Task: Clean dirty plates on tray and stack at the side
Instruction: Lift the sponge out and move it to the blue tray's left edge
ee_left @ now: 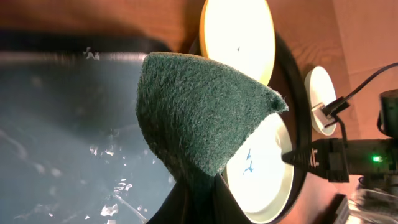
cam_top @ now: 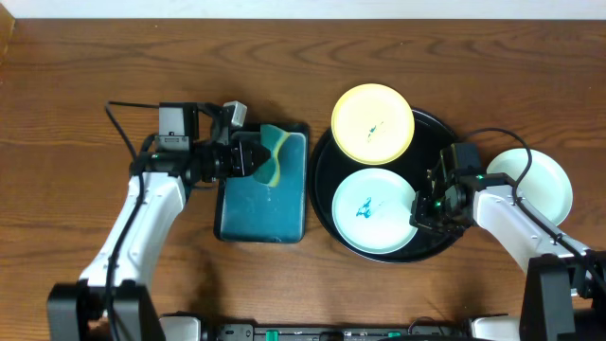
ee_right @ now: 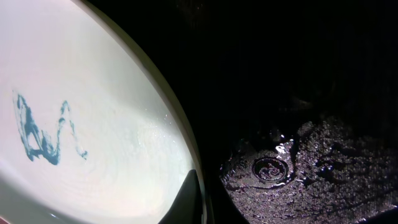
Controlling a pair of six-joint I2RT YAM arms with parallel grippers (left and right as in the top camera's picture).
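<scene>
Brown wood-grain worktop (cam_top: pixel 57 114), pale wall strip (cam_top: pixel 284 8) along far edge. Black round tray (cam_top: pixel 436 142) right of centre — yellow plate (cam_top: pixel 372 123) on far side, overlapping rim; smeared plate (cam_top: pixel 374 210), mint-white with blue-green marks, on near side. Third plate (cam_top: pixel 544 185) off tray, on worktop at right. Left tool (cam_top: pixel 254 158) clenched on green scouring pad (ee_left: pixel 199 112) above wet teal tray (cam_top: pixel 260 213). Right tool (cam_top: pixel 421 213) closed at smeared plate's right rim; grip on rim not discernible. Round moulded stamp (ee_right: pixel 270 168) on tray floor — unreadable.

Soft even light overhead; plates (ee_left: pixel 239 37) glare in wrist views.
</scene>
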